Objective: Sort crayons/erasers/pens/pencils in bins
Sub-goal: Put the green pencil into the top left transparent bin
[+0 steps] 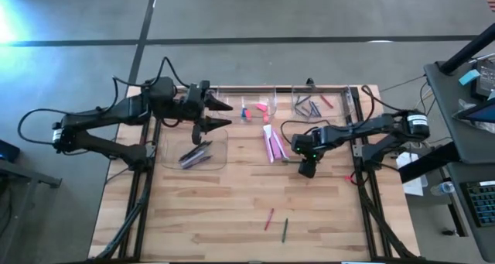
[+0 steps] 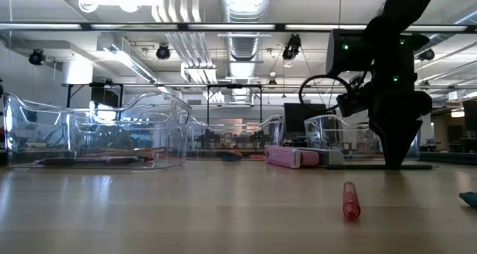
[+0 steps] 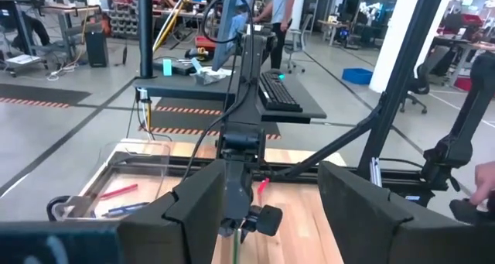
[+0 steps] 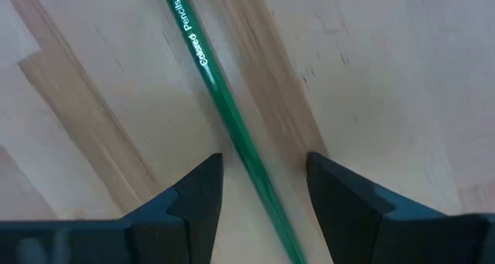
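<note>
A green coloured pencil [image 4: 216, 86] lies flat on the wooden table [image 1: 232, 210]. My right gripper [image 4: 263, 162] points down over it, open, one finger on each side of the pencil and apart from it; it hangs right of the table's middle [image 1: 307, 169], its tips just above the wood [image 2: 393, 159]. My left gripper [image 1: 218, 114] is held high and level at the far left, open and empty [image 3: 267, 217]. Clear bins stand at the far side: one [image 1: 193, 152] holds dark sticks, one [image 1: 259, 109] holds pink erasers, one [image 1: 313, 103] holds pens.
Long pink pieces [image 1: 271, 144] lie just left of my right gripper. A red crayon [image 1: 269, 219] and a green stick [image 1: 285, 230] lie loose near the front edge, the crayon also showing in the low view [image 2: 350, 200]. Metal frame rails [image 1: 360, 140] border the table.
</note>
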